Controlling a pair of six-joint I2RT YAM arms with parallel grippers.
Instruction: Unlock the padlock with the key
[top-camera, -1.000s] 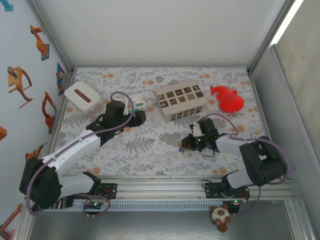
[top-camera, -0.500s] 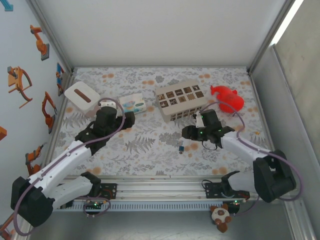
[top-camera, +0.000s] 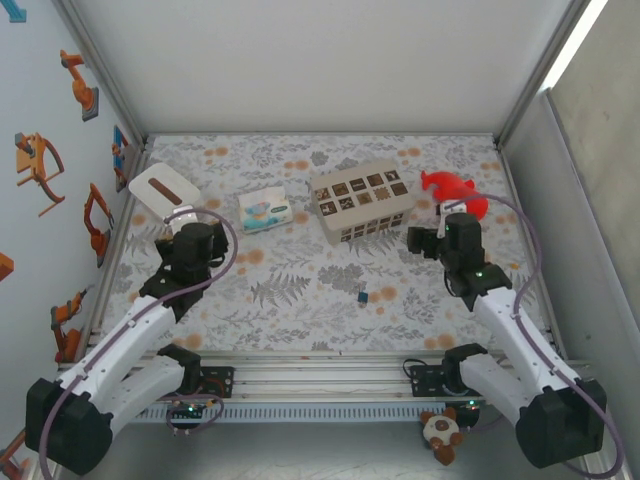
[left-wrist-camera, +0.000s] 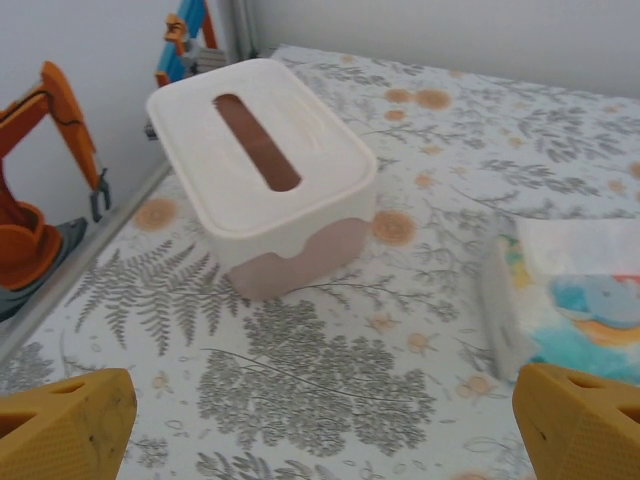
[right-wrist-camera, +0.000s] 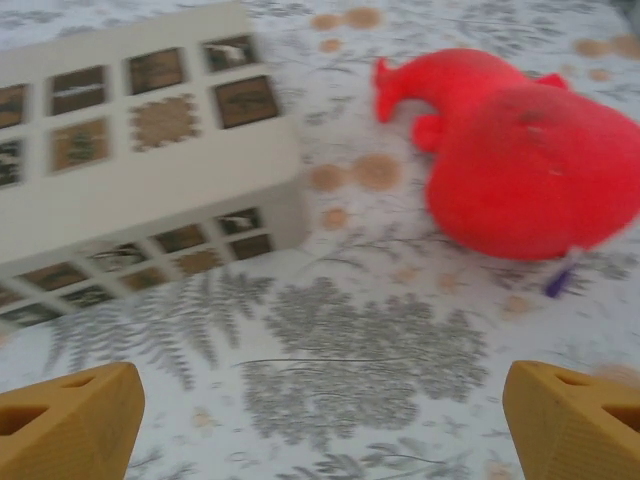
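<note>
A small blue piece (top-camera: 362, 297) lies loose on the near middle of the table (top-camera: 300, 300), well apart from both my grippers. It is too small to tell whether it is padlock or key. My right gripper (right-wrist-camera: 320, 420) faces the lattice box (right-wrist-camera: 130, 170) and red toy (right-wrist-camera: 520, 150), jaws wide and empty. My left gripper (left-wrist-camera: 320, 425) faces the tissue box (left-wrist-camera: 260, 160), likewise spread. I judge I'm at the withdrawing step: both grippers are backing away from that piece.

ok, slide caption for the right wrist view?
Open right gripper over floral mat, white lattice box and red toy ahead.
</note>
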